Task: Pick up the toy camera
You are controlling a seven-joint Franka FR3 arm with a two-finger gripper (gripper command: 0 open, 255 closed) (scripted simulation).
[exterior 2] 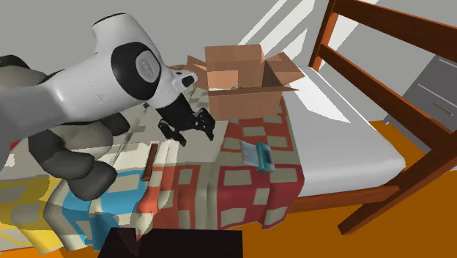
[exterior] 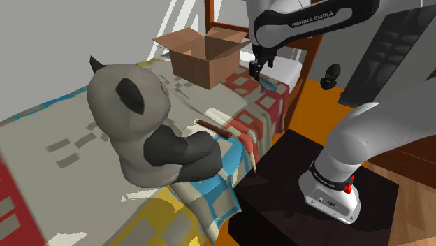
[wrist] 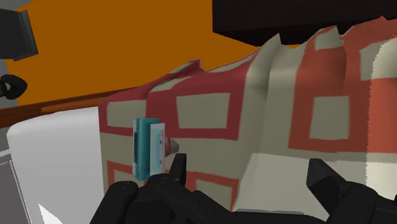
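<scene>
Right of centre in the second exterior view: a small, flat, teal toy camera, lying on the red-and-beige checked part of a patchwork quilt. Close to the edge where the quilt gives way to the bare white mattress. Below, and apart from, the open brown cardboard box standing on the bed in the upper middle of that frame.

Left of the toy camera and apart from it, near the frame's centre: the all-black two-finger gripper, hanging over the quilt, spread apart, nothing clasped. In the wrist view, gripper likewise wide apart, toy camera outside the gap, just beside one finger; contact there impossible to judge.

In the shoulder view, gripper in the upper middle, pointing down over the quilt, just right of the cardboard box. At left centre, a large grey-and-black plush panda sitting on the quilt; just right of it, a thin brown stick lying flat. At lower right, the black box stand. In the second exterior view, orange floor at lower right and a dark-red wooden bed frame at upper right.
</scene>
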